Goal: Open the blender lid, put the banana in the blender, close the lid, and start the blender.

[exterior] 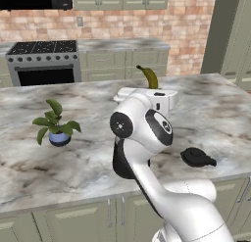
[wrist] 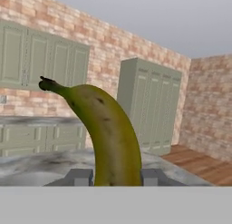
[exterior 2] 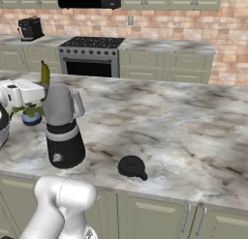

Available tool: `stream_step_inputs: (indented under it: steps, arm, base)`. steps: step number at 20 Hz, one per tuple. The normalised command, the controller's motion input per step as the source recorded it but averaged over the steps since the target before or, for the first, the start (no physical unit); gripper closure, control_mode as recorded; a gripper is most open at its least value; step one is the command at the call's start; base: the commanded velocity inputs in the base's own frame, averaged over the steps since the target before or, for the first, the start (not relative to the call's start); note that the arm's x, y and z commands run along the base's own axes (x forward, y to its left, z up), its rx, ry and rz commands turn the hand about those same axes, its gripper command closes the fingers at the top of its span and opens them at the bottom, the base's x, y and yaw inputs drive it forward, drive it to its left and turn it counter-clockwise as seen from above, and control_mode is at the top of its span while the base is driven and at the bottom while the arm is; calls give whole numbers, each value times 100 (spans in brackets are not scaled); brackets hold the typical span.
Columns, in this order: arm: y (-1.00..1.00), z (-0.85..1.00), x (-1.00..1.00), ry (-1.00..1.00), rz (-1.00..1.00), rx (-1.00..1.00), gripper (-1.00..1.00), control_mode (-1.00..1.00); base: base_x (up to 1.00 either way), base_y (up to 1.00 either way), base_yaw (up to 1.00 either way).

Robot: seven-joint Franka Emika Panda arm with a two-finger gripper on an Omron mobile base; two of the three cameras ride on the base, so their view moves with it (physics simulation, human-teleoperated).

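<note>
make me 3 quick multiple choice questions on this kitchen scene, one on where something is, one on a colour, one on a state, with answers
1. Where is the blender lid?
A. on the blender jar
B. on the counter, apart from the blender
C. on the stove

2. What colour is the plant's pot?
A. red
B. blue
C. white

3. What is the state of the gripper?
A. shut on the banana
B. open and empty
C. shut on the lid

Answers:
1. B: the right base view shows the black lid lying on the marble counter to the right of the blender, whose jar is uncovered.
2. B: the left base view shows a small blue pot under the leaves.
3. A: in the hand view the banana stands between the two fingertips, held up off the counter.
</note>
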Motion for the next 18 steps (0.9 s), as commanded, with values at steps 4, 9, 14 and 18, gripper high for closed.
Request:
stream_step_inputs:
  steps: [4,9,14,18]
  arm:
    - [0,-23,11,0,0,0,100,-100]
    - [0,33,21,-3,3,-1,100,-100]
    - [2,57,5,-7,3,-8,100,-100]
    - [9,-21,21,-1,0,-2,100,-100]
  base:
    - [0,0,0]
    - [0,0,0]
    - [0,0,0]
    - [0,0,0]
